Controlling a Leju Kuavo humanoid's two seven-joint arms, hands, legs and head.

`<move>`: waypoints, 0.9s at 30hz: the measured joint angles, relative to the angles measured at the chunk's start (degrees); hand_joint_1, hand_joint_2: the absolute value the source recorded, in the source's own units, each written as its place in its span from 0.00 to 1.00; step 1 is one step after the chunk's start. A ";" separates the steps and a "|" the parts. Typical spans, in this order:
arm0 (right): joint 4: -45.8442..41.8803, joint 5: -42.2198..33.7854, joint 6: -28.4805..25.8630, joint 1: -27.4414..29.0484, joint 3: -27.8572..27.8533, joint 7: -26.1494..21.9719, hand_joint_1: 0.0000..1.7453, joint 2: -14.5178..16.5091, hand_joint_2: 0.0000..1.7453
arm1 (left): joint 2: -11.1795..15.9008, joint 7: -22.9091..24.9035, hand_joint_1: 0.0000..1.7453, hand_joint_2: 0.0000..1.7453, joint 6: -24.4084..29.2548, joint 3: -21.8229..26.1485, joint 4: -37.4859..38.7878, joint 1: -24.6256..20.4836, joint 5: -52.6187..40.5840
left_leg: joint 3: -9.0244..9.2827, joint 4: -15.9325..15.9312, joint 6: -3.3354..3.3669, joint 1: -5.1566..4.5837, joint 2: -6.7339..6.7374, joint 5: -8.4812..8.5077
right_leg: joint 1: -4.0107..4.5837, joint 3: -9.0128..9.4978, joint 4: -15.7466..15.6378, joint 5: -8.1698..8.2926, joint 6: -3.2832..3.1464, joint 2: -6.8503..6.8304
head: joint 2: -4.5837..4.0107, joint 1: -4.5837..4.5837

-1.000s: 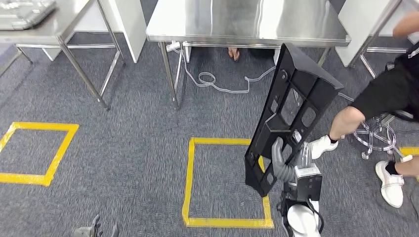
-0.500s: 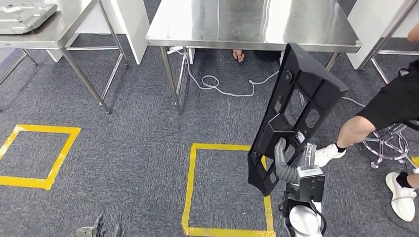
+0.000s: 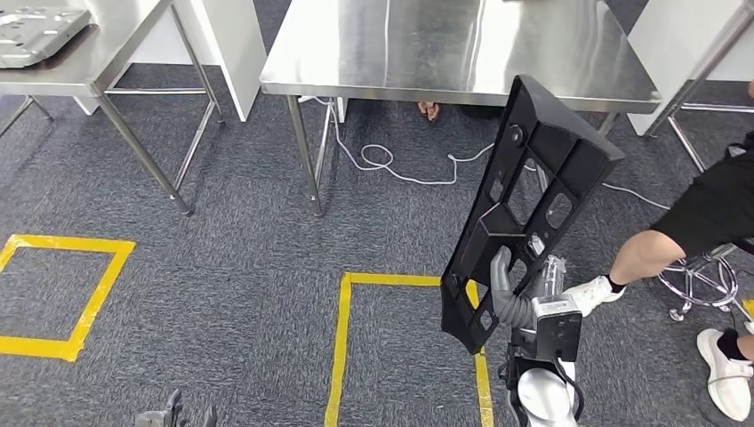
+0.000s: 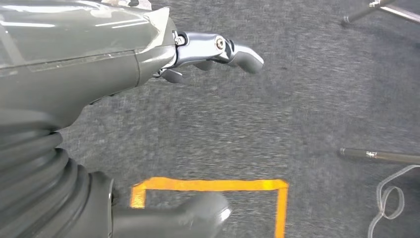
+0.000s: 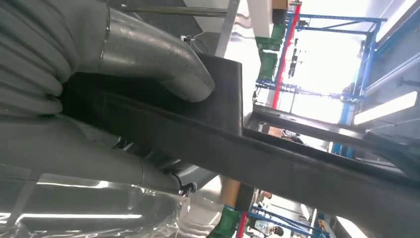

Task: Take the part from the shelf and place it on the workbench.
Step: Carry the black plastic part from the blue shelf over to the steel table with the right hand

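Note:
A long black plastic part (image 3: 525,209) with several cut-outs stands upright and tilted in my right hand (image 3: 514,289), which grips its lower end. The right wrist view shows the thumb pressed on the part's dark edge (image 5: 257,148). The steel workbench (image 3: 462,44) stands ahead, its front edge just beyond the part's top. My left hand (image 3: 173,414) hangs low at the picture's bottom edge; in the left wrist view its fingers (image 4: 233,49) are apart over the carpet with nothing in them.
A second steel table (image 3: 98,53) at the left carries a grey metal plate (image 3: 36,22). Yellow tape squares (image 3: 342,347) mark the grey carpet. A person's legs (image 3: 676,240) and a stool (image 3: 707,271) are close at the right. A white cable (image 3: 400,165) lies under the workbench.
The whole view has shifted: the workbench looms nearer and the floor squares have slid down and left. The part stays in my right hand.

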 joint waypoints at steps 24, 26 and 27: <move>0.05 0.44 0.75 0.37 -1.09 -0.15 1.00 0.94 1.00 | -0.01 0.00 0.00 1.00 1.90 -0.02 3.61 -1.15 -1.20 | 5.73 -1.05 -0.94 -0.25 -0.49 -4.75 | 0.04 -7.14 -2.45 7.02 -1.03 0.06 | 0.00 0.05; 0.05 0.38 0.85 0.32 -1.10 -0.11 1.00 1.05 1.00 | 0.03 0.00 0.00 1.00 1.98 -0.02 3.68 -1.19 -1.20 | 5.79 -1.05 -0.61 -0.36 -0.47 -4.64 | -0.22 -7.00 -2.78 7.32 -0.77 0.09 | -0.01 0.03; 0.02 0.35 0.90 0.28 -1.12 -0.08 1.00 1.14 1.00 | 0.04 0.00 0.00 1.00 2.10 -0.02 3.69 -1.27 -1.20 | 6.07 -1.63 -0.25 -0.33 -0.40 -4.21 | -0.09 -6.94 -3.05 7.54 -0.54 0.15 | 0.00 0.02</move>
